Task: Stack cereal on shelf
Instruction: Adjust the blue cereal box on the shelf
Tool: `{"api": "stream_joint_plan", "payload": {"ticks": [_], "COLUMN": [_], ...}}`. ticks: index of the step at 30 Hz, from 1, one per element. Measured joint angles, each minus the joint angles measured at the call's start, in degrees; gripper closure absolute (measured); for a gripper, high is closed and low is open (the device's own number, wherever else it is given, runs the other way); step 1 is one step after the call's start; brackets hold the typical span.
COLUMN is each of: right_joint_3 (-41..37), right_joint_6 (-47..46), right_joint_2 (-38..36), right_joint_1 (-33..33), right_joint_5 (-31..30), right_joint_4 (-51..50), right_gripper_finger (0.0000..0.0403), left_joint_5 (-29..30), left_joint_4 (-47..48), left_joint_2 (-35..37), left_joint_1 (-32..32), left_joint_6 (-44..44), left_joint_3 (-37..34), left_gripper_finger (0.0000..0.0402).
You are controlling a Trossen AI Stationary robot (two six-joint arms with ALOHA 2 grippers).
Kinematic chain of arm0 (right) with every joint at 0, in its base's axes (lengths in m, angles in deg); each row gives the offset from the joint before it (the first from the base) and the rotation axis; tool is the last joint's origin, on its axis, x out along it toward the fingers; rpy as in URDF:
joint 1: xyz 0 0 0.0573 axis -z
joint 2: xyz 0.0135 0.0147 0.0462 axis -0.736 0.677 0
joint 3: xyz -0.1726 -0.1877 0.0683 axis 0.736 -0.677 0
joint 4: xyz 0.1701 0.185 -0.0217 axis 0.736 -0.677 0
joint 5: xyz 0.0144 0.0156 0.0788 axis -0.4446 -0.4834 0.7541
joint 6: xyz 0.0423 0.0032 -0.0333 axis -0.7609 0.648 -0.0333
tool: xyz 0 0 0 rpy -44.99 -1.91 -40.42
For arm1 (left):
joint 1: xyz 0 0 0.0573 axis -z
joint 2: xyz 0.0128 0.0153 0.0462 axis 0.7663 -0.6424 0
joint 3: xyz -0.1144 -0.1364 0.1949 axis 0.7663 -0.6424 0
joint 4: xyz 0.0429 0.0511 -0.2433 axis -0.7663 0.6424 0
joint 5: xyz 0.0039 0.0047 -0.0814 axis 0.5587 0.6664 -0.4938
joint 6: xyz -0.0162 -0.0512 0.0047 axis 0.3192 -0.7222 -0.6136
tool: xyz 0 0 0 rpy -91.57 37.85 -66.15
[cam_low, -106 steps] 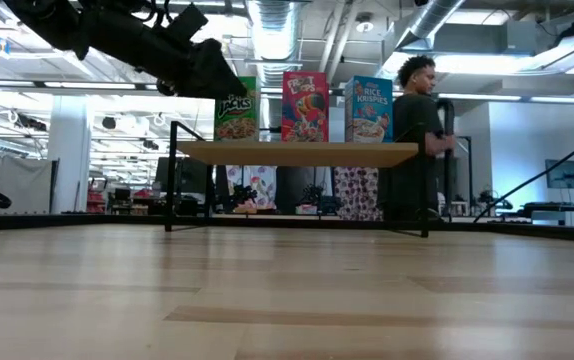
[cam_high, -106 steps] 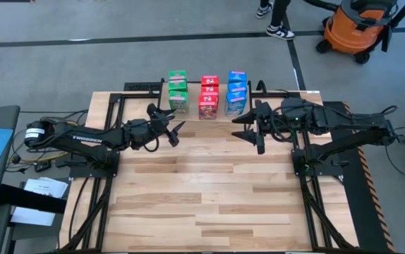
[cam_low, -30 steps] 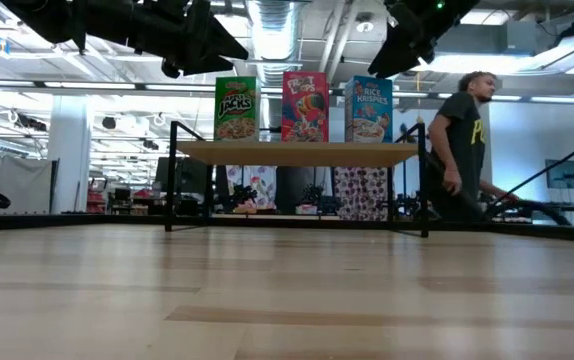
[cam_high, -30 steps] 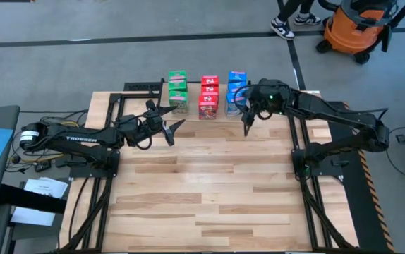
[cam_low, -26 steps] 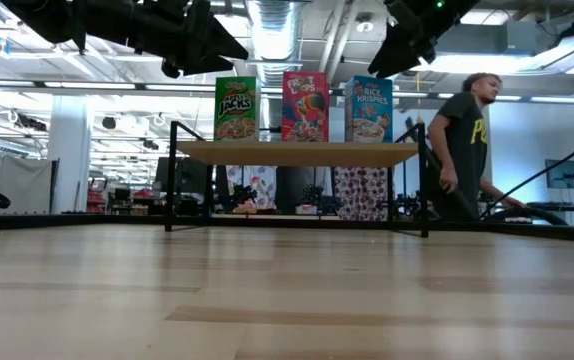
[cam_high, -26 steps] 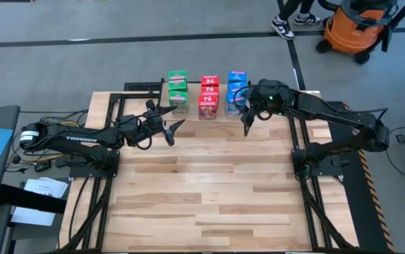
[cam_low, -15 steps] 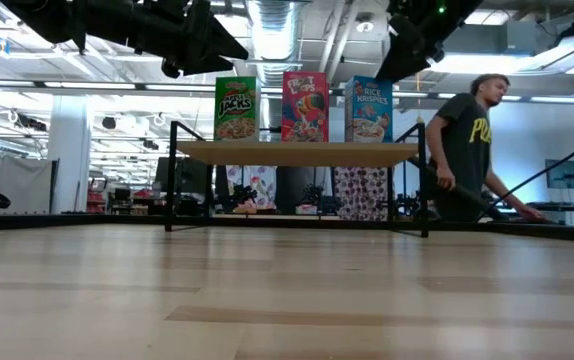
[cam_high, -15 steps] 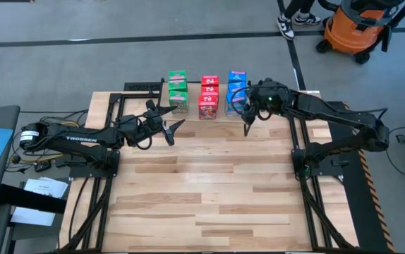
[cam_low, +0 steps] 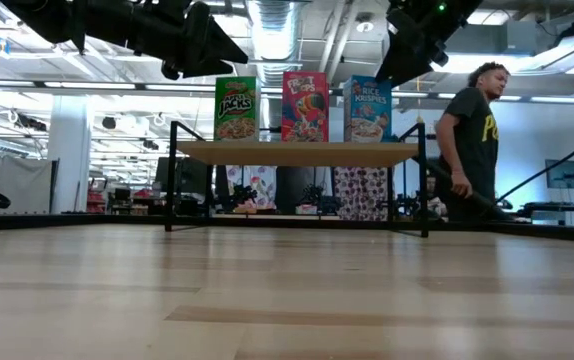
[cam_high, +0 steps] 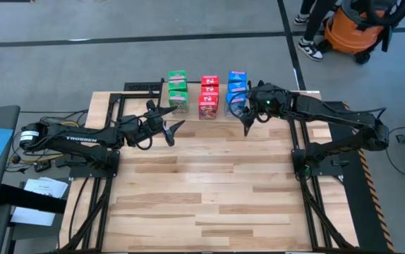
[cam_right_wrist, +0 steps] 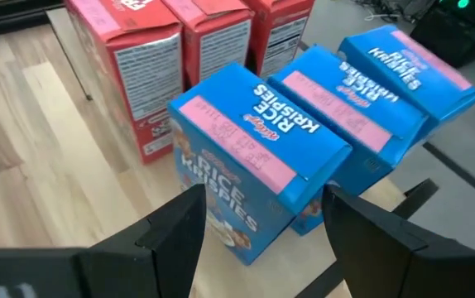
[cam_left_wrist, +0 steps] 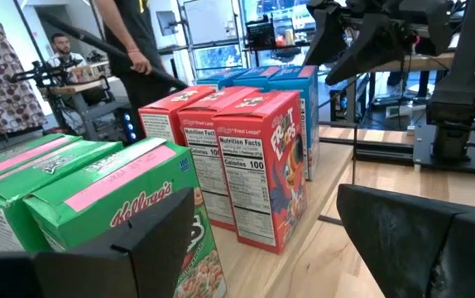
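Observation:
Cereal boxes stand upright in three rows on the shelf at the table's far edge: green, red and blue. My left gripper hangs open and level just near-left of the rows, its fingers facing the green boxes and red boxes. My right gripper is open at the near right corner of the rows, tipped downward. In its wrist view its fingers stand on either side of the nearest blue box, above it and apart from it.
The slatted wooden tabletop stretches toward the near edge between the two arm bases. Black shelf legs stand at the shelf's corners. Beyond the table a person moves near an orange shop vacuum.
My right gripper has turned, tipped downward and come lower, moving across to the blue boxes. The boxes have not moved. The person behind the table has walked toward the right.

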Motion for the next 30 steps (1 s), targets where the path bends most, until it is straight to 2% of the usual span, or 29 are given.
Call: {"api": "stream_joint_plan", "payload": {"ticks": [15, 24, 30], "right_joint_3": [0.0, 0.0, 5.5], "right_joint_6": [-6.3, -6.7, -3.4], "right_joint_2": [0.0, -2.4, -2.4], "right_joint_1": [-4.1, -5.3, -4.8], "right_joint_5": [-0.2, -6.0, -6.0], "right_joint_4": [-0.5, -2.1, -1.1], "right_gripper_finger": [0.0137, 0.0137, 0.0137], "left_joint_5": [0.0, 0.0, 0.0], "left_joint_4": [0.1, 1.5, 0.7], "left_joint_2": [0.0, 0.0, 0.0], "left_joint_1": [0.0, 0.0, 0.0], "left_joint_6": [-0.2, -0.2, -0.2], "left_joint_3": [0.0, 0.0, 0.0], "left_gripper_finger": [0.0113, 0.0113, 0.0113]}}
